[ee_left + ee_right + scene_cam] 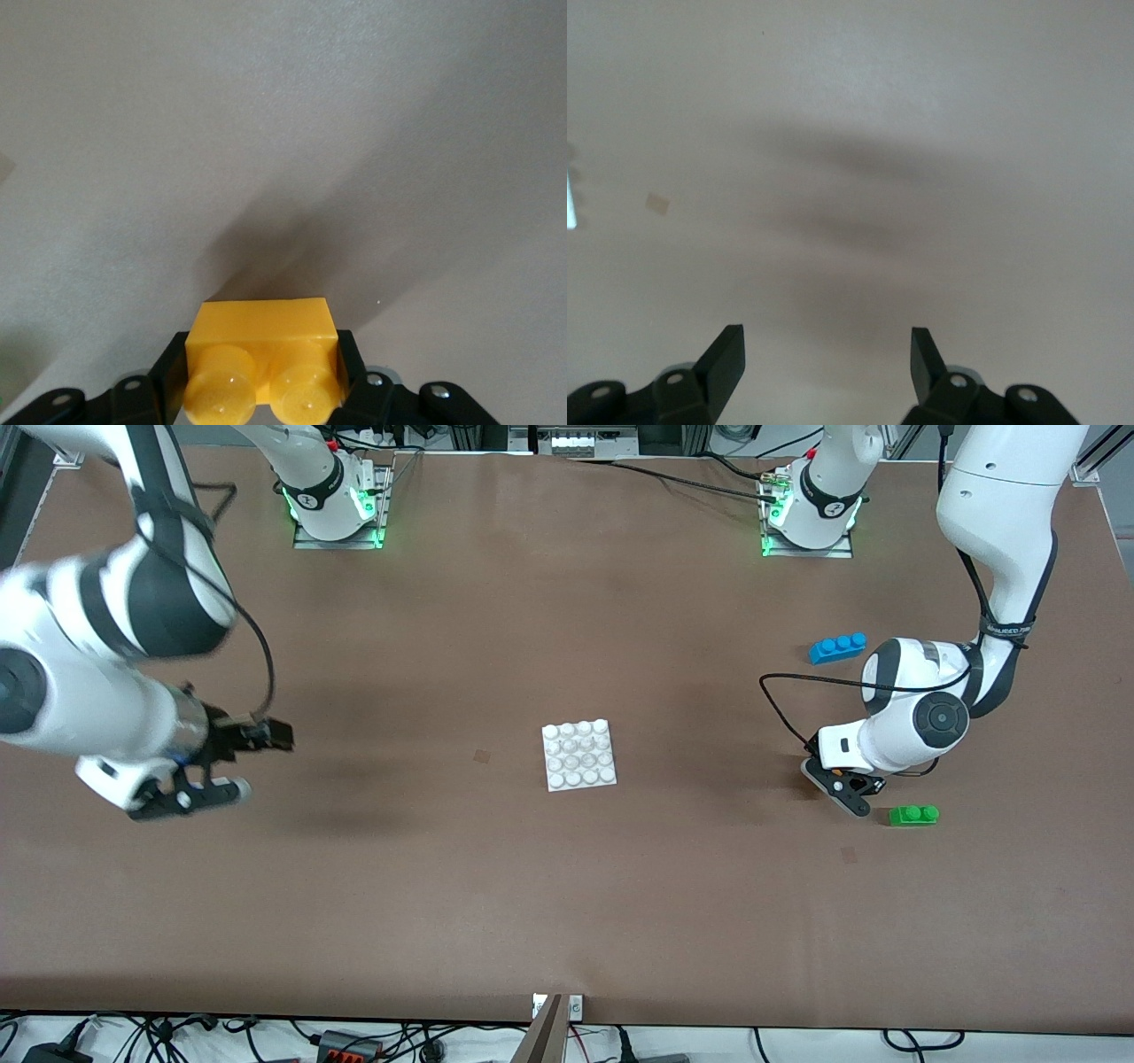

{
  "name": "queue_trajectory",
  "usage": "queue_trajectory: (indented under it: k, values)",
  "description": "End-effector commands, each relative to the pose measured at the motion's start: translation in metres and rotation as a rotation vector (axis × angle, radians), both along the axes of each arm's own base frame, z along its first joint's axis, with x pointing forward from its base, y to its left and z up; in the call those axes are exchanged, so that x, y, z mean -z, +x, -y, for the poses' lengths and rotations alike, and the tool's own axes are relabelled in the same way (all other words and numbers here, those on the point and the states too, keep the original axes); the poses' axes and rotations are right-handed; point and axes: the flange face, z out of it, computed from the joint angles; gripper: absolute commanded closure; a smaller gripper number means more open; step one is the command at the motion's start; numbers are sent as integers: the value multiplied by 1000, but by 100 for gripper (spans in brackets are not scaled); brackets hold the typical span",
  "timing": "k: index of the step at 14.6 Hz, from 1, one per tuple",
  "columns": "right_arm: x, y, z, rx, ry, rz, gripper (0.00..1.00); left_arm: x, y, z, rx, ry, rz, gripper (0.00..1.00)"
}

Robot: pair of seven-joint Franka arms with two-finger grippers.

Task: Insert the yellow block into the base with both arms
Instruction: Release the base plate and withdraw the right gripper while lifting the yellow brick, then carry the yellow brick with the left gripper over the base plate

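Observation:
The yellow block (262, 332) shows in the left wrist view, two studs toward the camera, with my left gripper (263, 356) shut on its sides. In the front view the left gripper (842, 786) is down at the table beside the green brick, and the arm's hand hides the block. The white studded base (580, 755) lies flat at the table's middle, apart from both grippers. My right gripper (221, 766) hovers over bare table toward the right arm's end. In its wrist view the right gripper (827, 350) is open, with only table between its fingers.
A green two-stud brick (913, 815) lies just beside the left gripper, slightly nearer the front camera. A blue three-stud brick (837, 647) lies farther from the camera at the same end. Brown table surface (567, 903) spreads around the base.

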Motion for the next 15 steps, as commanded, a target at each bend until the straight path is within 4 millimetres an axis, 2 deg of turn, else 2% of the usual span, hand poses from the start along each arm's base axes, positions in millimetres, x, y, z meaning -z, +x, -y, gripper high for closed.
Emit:
queue_trajectory:
  k: [1,3,5,6,7,9,11,12,13,14,15]
  values:
    - [-15,-26,22,-17,-21,6,17,-15,1,11,-26,-25,11,39]
    - [-8,-33,36,-9,-18,60,17,-28,2,15,-85,-45,-13,41]
    - [-8,-47,41,-20,-18,123,17,-43,4,35,-193,-93,-73,43]
    - [-9,-48,43,-32,-17,125,17,-52,4,41,-232,-93,-95,43]
    - [-10,-47,43,-59,-14,129,17,-62,3,55,-265,-89,-111,43]
    - [-12,-46,45,-140,-6,138,16,-81,-1,98,-351,-93,-132,44]
    - [-13,-46,68,-183,-1,129,14,-92,-6,143,-440,-99,-148,44]
    - [-21,-49,72,-210,4,133,14,-100,-9,165,-480,-107,-150,46]
    - [-37,-58,82,-201,-3,135,14,-104,-10,184,-518,-112,-153,46]
    - [-58,-77,99,-168,-9,105,14,-108,-14,204,-543,-113,-157,46]
    - [-69,-89,109,-139,-13,82,14,-109,-21,221,-571,-105,-162,46]
